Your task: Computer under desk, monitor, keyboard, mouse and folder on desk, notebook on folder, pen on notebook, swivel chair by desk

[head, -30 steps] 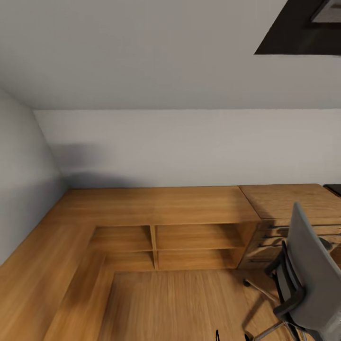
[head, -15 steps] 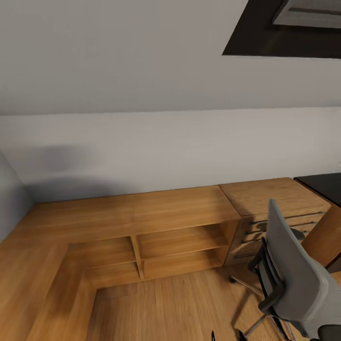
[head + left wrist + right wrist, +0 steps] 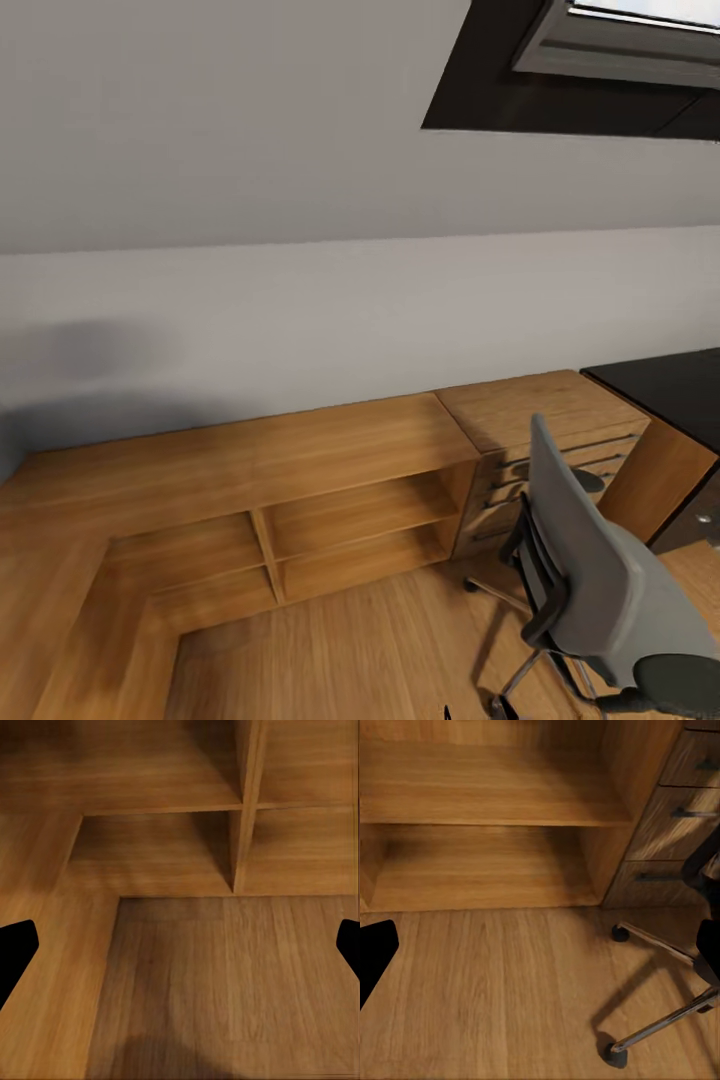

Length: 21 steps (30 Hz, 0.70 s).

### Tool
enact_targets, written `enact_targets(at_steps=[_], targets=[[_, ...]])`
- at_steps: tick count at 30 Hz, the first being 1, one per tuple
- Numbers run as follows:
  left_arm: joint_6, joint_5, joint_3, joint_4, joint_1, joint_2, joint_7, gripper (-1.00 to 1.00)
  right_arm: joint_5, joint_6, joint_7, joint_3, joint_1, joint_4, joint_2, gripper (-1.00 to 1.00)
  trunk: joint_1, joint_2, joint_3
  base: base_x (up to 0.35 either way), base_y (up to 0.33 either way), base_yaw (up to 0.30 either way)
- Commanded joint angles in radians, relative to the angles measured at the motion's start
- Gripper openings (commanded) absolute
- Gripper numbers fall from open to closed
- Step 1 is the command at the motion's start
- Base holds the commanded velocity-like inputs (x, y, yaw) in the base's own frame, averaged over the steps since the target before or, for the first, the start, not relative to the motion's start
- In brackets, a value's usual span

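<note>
Fingers of my left gripper (image 3: 180, 949) sit wide apart at the frame edges, holding nothing, over bare wood floor (image 3: 225, 990) in front of a low open shelf unit (image 3: 161, 855). My right gripper (image 3: 540, 952) is spread the same way, empty. Just beyond it I see the swivel chair (image 3: 600, 590), its chrome legs and casters (image 3: 660, 1020) near a wooden drawer cabinet (image 3: 667, 832). Past the cabinet, the black desk (image 3: 670, 390) meets the wall under a skylight (image 3: 590, 60).

Low wooden shelf unit (image 3: 340, 520) along the white wall, wooden drawer cabinet (image 3: 540, 420) just beside it
</note>
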<state>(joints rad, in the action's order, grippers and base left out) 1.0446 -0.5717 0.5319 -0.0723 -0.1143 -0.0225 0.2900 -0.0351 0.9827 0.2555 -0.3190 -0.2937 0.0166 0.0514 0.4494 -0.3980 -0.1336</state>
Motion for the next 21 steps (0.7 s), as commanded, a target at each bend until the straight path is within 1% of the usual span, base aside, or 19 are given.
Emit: enact_targets(at_steps=[1, 2, 5, 6, 9, 12, 14, 16, 21], targets=[[0.003, -0.005, 0.009, 0.005, -0.001, 0.0, 0.005, 1.0, -0.016, 0.005, 0.01, -0.007, 0.001, 0.002, 0.0, 1.0, 0.001, -0.002, -0.001, 0.0, 0.0, -0.173], [0.003, -0.004, 0.01, 0.016, -0.001, -0.001, 0.005, 1.0, -0.046, 0.018, 0.011, -0.007, 0.01, 0.002, -0.002, 1.0, 0.001, -0.002, 0.0, 0.0, 0.0, -0.164], [0.003, -0.003, 0.011, 0.03, -0.001, -0.001, 0.005, 1.0, -0.101, 0.049, 0.011, -0.007, 0.027, 0.002, -0.003, 1.0, 0.001, -0.002, 0.004, 0.0, 0.0, -0.154], [0.003, -0.003, 0.011, 0.036, -0.001, -0.002, 0.004, 1.0, -0.141, 0.064, 0.013, -0.008, 0.04, 0.001, -0.003, 1.0, 0.001, -0.002, 0.005, 0.0, 0.0, -0.138], [0.003, -0.002, 0.011, 0.041, -0.001, -0.002, 0.003, 1.0, -0.195, 0.064, 0.014, -0.008, 0.054, 0.001, -0.003, 1.0, 0.001, -0.002, 0.008, 0.0, 0.0, -0.126], [0.003, -0.001, 0.011, 0.044, -0.001, -0.002, 0.003, 1.0, -0.241, 0.064, 0.017, -0.008, 0.064, 0.002, -0.004, 1.0, 0.001, -0.002, 0.011, 0.0, 0.0, -0.11], [0.003, 0.003, 0.011, 0.045, -0.001, -0.002, 0.003, 1.0, -0.257, 0.064, 0.018, -0.008, 0.068, 0.002, -0.004, 1.0, 0.001, -0.002, 0.013, 0.0, 0.0, -0.102], [0.003, 0.009, 0.011, 0.046, 0.0, -0.002, 0.003, 1.0, -0.263, 0.064, 0.018, -0.007, 0.069, 0.001, -0.004, 1.0, 0.001, -0.002, 0.015, 0.0, 0.0, -0.099], [0.003, 0.037, 0.011, 0.046, 0.001, -0.002, 0.003, 1.0, -0.271, 0.064, 0.019, -0.006, 0.07, 0.0, -0.007, 1.0, 0.001, -0.002, 0.02, 0.0, 0.0, -0.096]])
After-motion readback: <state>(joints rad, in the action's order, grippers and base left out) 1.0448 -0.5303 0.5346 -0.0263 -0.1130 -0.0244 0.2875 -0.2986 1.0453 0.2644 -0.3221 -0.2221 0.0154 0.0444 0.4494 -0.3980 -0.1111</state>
